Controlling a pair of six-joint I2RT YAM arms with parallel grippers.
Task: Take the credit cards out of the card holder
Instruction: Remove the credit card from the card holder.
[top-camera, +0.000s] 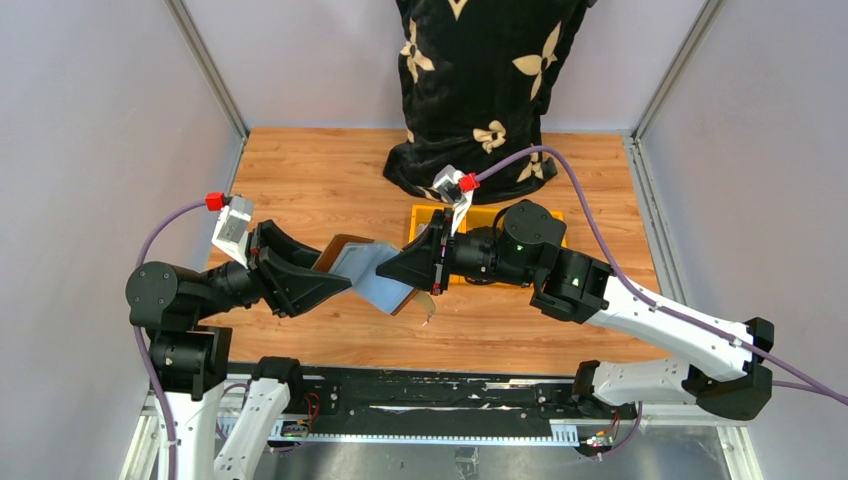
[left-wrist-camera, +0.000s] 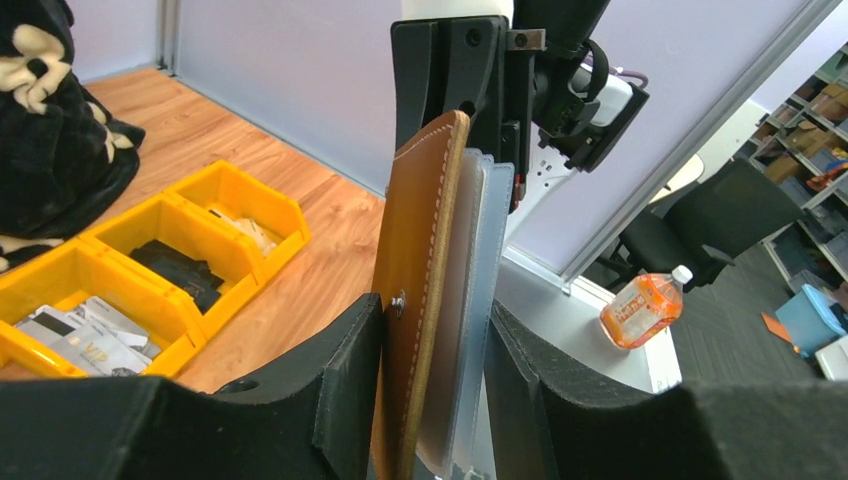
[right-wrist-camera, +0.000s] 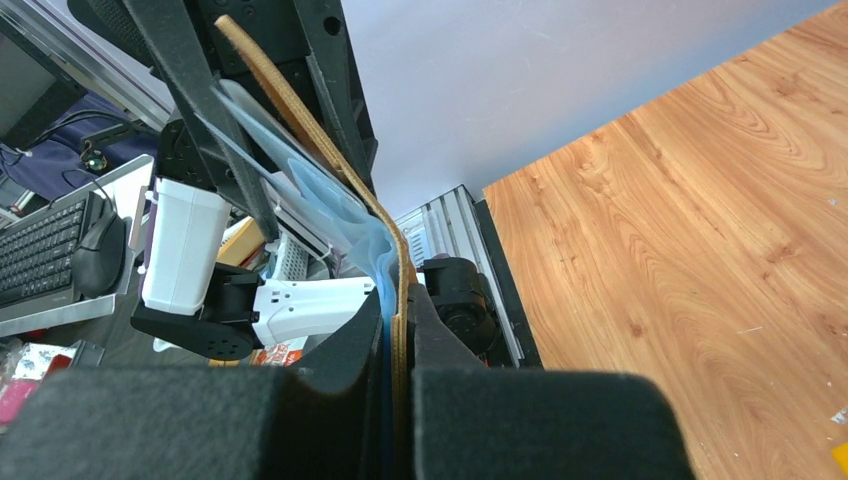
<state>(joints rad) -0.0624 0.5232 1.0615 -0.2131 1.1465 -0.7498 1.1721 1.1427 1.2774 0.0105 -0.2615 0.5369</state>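
Pinches card holder (left-wrist-camera: 425, 280) tight between right fingers (right-wrist-camera: 350, 350); straddles its opposite edge with left fingers (left-wrist-camera: 335, 375), half parted, loose.

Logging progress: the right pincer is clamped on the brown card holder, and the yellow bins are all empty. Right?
Not quite. The right pincer is clamped on the card holder, but the yellow bins are not empty: the left wrist view shows cards in the nearest one.
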